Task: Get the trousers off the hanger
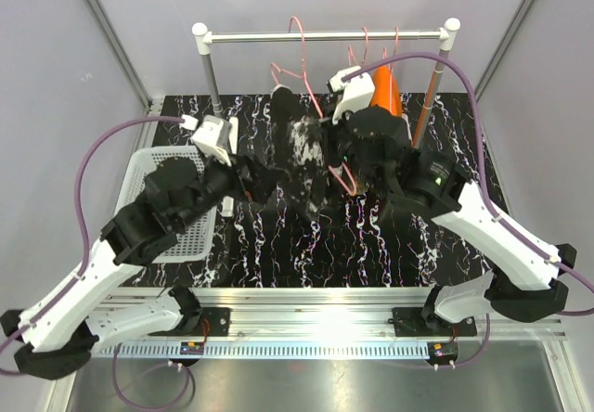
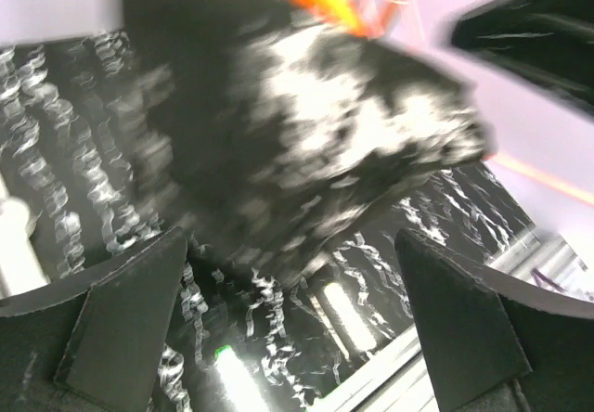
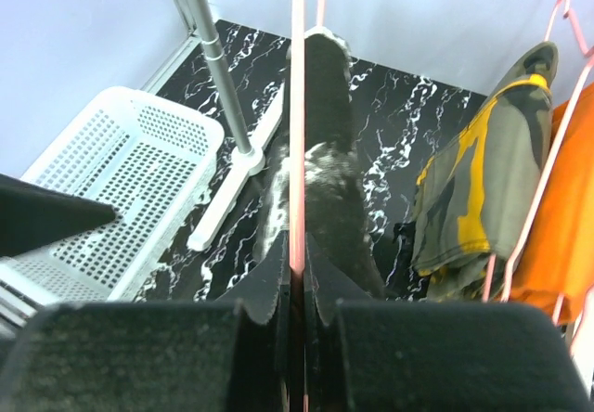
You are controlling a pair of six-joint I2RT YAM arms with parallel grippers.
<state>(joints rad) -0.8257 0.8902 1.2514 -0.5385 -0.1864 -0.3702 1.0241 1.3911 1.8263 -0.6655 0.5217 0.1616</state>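
We clamp the pink hanger (image 3: 297, 106) in our right gripper (image 3: 297, 291) to steady it, while our left gripper (image 2: 290, 245), jaws spread wide at the black trousers (image 2: 306, 134), seems poised to pull them free.

One pair of black-and-white trousers (image 1: 302, 148) out there, folks. Pink hanger (image 3: 297, 106) count: three that I can pick out. Two more garments far right: one camouflage piece (image 3: 464, 189), one orange piece (image 3: 557, 236). One rail (image 1: 325, 35), one white basket (image 3: 121, 171), one marbled counter (image 1: 278, 245). Two arms: left arm (image 1: 74, 287), right arm (image 1: 501, 236).
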